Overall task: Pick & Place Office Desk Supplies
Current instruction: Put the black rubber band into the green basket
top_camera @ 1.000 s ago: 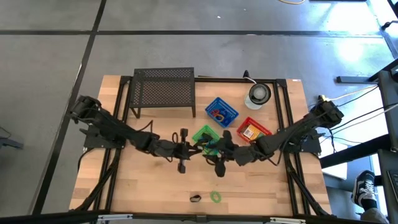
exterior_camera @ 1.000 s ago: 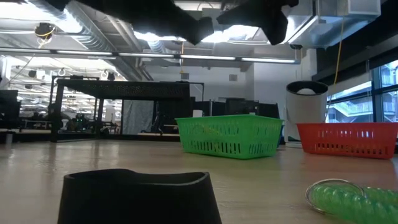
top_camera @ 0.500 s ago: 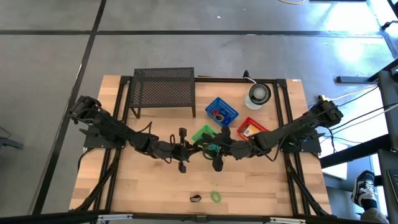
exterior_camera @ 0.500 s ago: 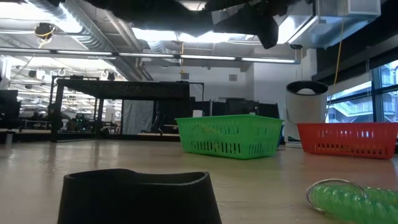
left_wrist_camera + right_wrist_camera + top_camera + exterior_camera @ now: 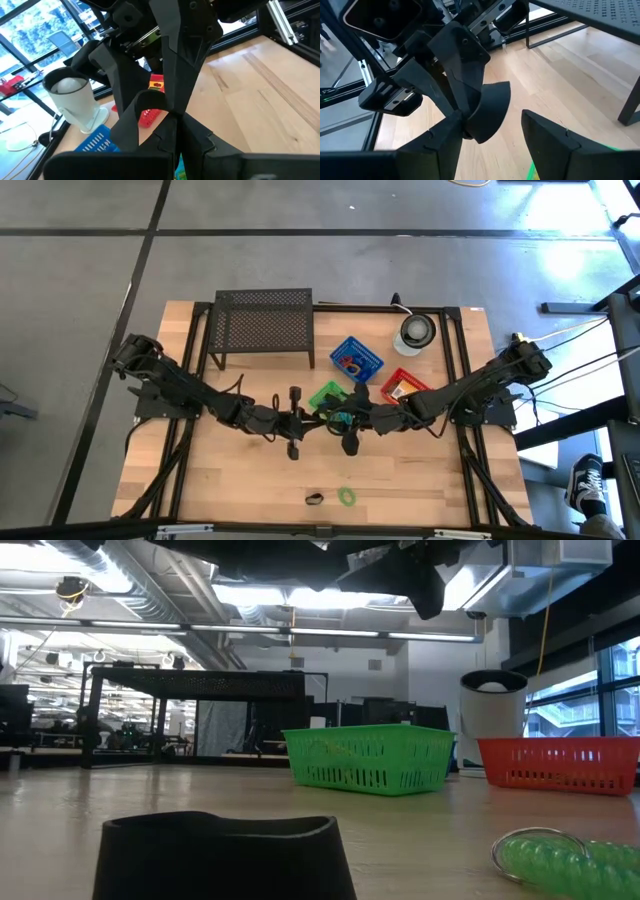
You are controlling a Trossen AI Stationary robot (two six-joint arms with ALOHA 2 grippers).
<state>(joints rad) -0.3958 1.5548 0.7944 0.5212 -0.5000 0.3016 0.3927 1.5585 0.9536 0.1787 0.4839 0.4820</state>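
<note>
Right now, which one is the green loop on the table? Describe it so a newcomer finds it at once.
Start at the black mesh rack at the table's far edge and go straight across to the near edge. Two small items lie there side by side: the green loop is the bright coiled ring, and its neighbour is small and black.

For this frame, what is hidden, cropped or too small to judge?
- High view: green basket contents, hidden under both grippers.
- High view: blue basket and red basket items, too small to identify.
- Low view: black clip and green loop, cut off by the bottom edge.
</note>
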